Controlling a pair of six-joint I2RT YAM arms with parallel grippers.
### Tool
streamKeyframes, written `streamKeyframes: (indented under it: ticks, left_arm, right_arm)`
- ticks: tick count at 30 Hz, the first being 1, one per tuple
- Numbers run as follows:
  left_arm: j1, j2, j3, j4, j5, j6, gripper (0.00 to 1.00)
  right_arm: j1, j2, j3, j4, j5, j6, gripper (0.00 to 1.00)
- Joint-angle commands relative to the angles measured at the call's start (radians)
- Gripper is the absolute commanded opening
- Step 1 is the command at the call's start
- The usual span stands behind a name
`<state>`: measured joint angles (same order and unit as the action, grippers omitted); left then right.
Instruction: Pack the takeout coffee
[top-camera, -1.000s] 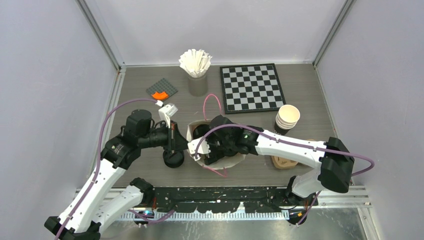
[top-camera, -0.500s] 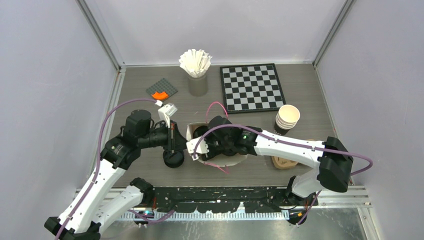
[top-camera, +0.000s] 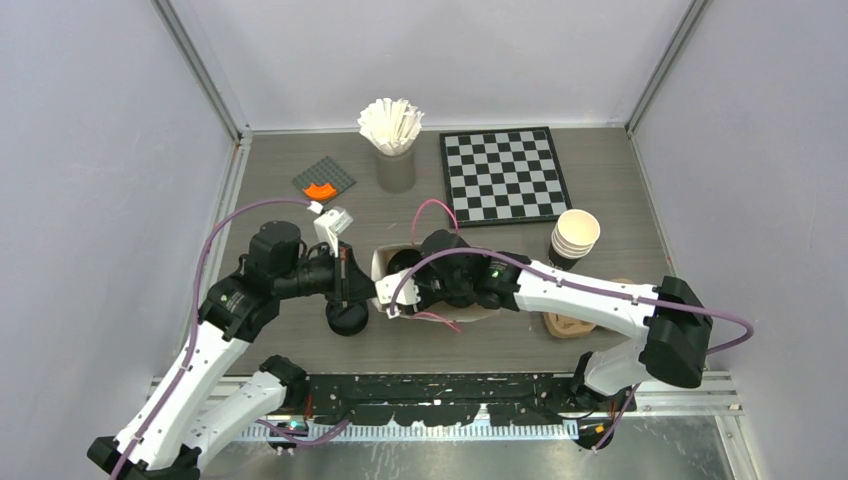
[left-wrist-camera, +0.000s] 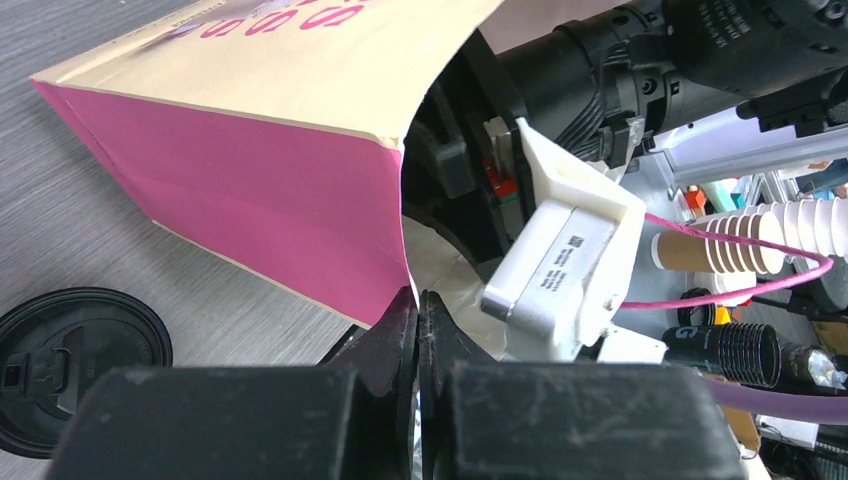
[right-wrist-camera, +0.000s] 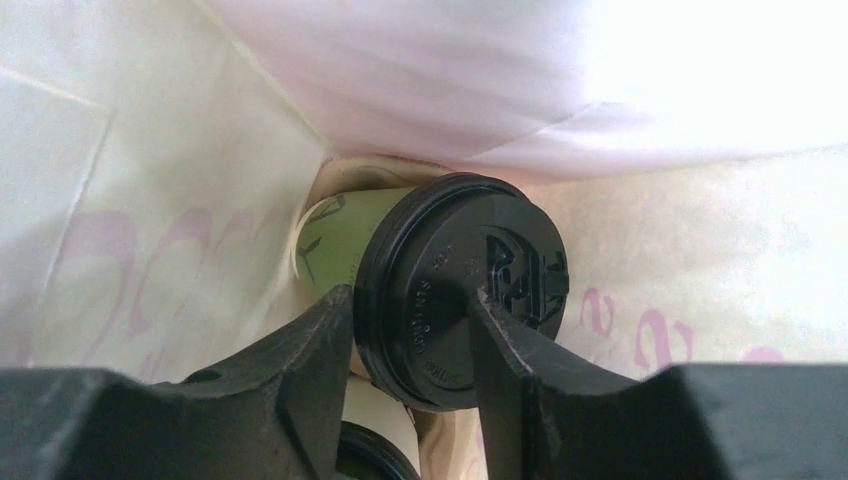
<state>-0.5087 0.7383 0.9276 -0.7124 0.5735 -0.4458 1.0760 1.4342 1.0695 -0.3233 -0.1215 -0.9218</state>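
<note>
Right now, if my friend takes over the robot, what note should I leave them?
Left gripper: shut, pinching the edge of the paper bag and holding its mouth open.
Right gripper: down inside the bag, one finger at the rim of a coffee cup's lid and the other in front of its top. I cannot tell if it grips.
Things: that cup and another are in the bag. A black lid sits on the table beside the bag; I can't tell if a cup is under it.
Done: two cups in the bag.
Left: bring the right gripper out without the cup, then check that black lid.
</note>
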Motion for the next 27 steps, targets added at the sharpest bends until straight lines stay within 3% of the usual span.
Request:
streamKeyframes:
  ticks: [1, 15, 17, 21, 23, 27]
  left_arm:
    - [-0.002, -0.017, 0.007, 0.022, -0.01, -0.004, 0.0]
    - [-0.002, -0.017, 0.006, 0.014, -0.013, 0.016, 0.0]
    - [-0.001, -0.016, 0.005, 0.014, -0.01, 0.016, 0.0]
    - [-0.002, -0.017, 0.002, 0.021, 0.003, 0.018, 0.0]
    - [-0.002, -0.017, 0.0, 0.019, 0.009, 0.017, 0.0]
    - [-0.002, -0.017, 0.002, 0.018, 0.012, 0.015, 0.0]
  right_arm:
    - [0.001, -0.074, 0.009, 0.005, -0.009, -0.021, 0.48]
    - [0.024, -0.103, 0.022, -0.019, -0.018, -0.048, 0.48]
    - [0.023, -0.095, 0.018, -0.025, -0.024, -0.047, 0.53]
    - [0.023, -0.071, 0.007, -0.011, -0.025, -0.049, 0.77]
    - [0.022, -0.054, 0.01, -0.002, -0.02, -0.048, 0.82]
    - [0.019, -0.026, 0.012, 0.006, -0.02, -0.034, 0.84]
